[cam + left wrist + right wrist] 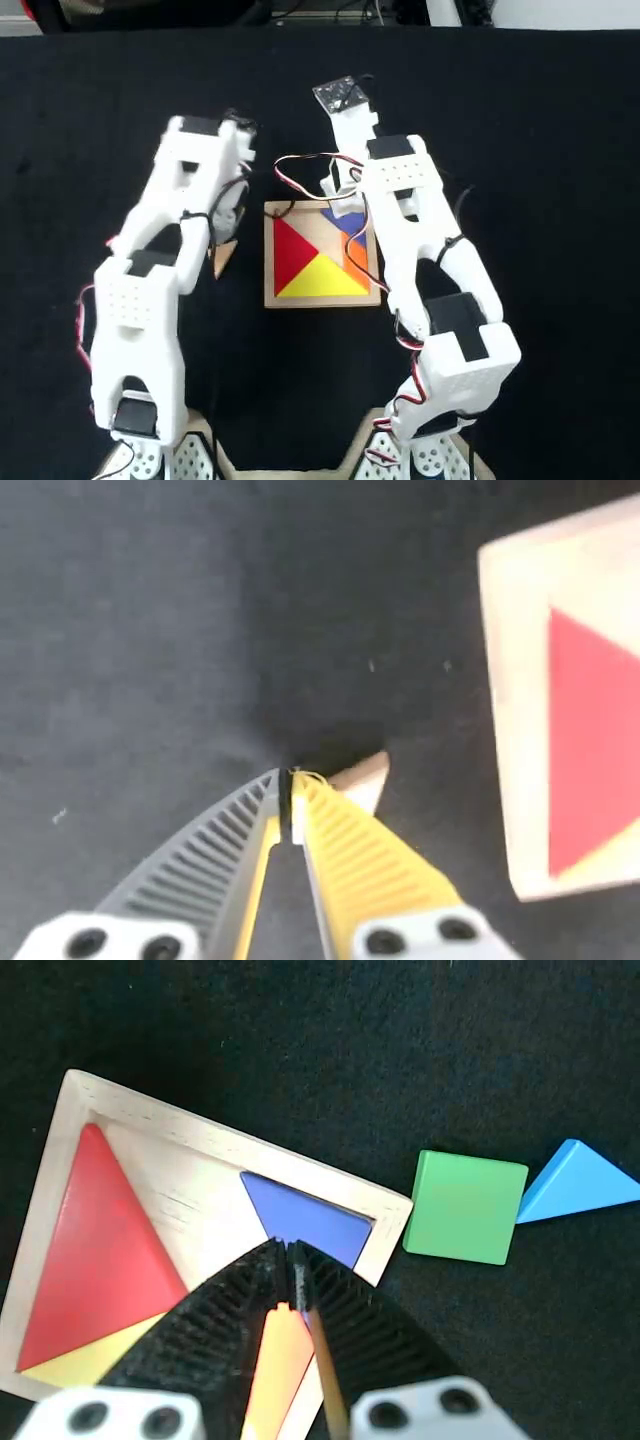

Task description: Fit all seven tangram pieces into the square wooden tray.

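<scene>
Left gripper (290, 782) jaws together, tip just beside tan triangle (362, 776), not clamped on it. Tray (505, 680) lies past triangle, same direction. Right gripper (288, 1252) jaws together, over tray. Left arm nearer.

Left arm (150, 290): wore white printed shells, one panel dotted with a grid of small holes, with black servo blocks at the joints.
Right arm (430, 260): carried the same white shells and black servos, with a perforated panel near its wrist.
Cables (300, 160): red, white and black wires looped off the right arm; a red strand ran beside the left.
Left gripper (290, 780): had one grey ribbed finger and one yellow, on white mounts with dark screw holes.
Right gripper (286, 1250): had two black ribbed fingers on matching white mounts.
</scene>
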You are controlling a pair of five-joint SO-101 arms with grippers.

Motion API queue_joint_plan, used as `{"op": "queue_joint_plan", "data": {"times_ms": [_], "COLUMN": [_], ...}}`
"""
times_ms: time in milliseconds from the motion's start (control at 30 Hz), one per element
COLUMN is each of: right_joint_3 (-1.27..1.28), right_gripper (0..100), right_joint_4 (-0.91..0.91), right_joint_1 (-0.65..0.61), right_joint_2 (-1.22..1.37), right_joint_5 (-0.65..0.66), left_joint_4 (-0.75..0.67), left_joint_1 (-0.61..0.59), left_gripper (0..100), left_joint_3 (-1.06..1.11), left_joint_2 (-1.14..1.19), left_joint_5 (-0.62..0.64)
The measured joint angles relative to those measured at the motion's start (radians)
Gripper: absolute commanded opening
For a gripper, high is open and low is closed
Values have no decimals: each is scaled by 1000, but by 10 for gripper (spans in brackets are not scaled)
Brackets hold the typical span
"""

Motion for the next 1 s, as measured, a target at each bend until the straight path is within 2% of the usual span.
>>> {"op": "queue_joint_plan", "data": {"times_ms": [167,267,367,500,600,733,867,1000], "right_joint_3": [11,60,107,118,118,112,29,-101], "right_gripper": [11,11,12,15,21,148,184,185], "right_joint_4": [44,57,55,55,51,21,18,18], "right_joint_1": [-26,-120,-244,-396,-454,-473,-476,-474], "right_joint_2": [-31,-91,-126,-126,-126,-126,-64,83], "right_joint_5": [-2,-57,-112,-164,-198,-272,-446,-710], "left_joint_4": [78,83,35,-164,-367,-591,-735,-819], "left_joint_1": [-196,-305,-373,-465,-534,-592,-641,-674], "left_gripper": [30,30,30,30,30,30,30,30], "left_joint_3": [-32,21,187,534,852,1226,1412,1485], "left_joint_2": [-256,-407,-540,-723,-873,-1026,-1073,-1079], "left_joint_5": [0,0,0,0,8,83,160,203]}}
